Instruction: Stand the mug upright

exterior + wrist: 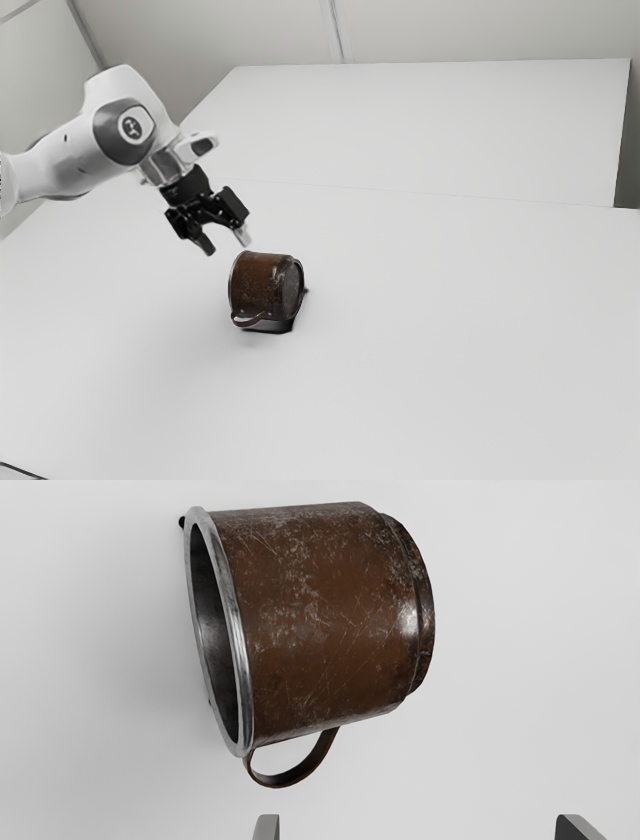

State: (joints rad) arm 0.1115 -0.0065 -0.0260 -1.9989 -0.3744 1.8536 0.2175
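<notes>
In the exterior view my gripper [226, 247] hangs above the table, just up and to the left of the mug, its fingers spread with nothing between them. The brown, scratched mug [262, 285] lies on its side, its base toward the exterior view's right and its handle low on the near side. The wrist view shows the mug [320, 615] with its grey-rimmed mouth and dark inside; the looped handle is on the side nearer my gripper [417, 827]. Both fingertips stand wide apart and do not touch the mug.
The mug rests on a large white table [440, 360]. Beyond a thin seam, another white surface [430, 130] extends toward the back wall. A dark line crosses the near left corner of the exterior view.
</notes>
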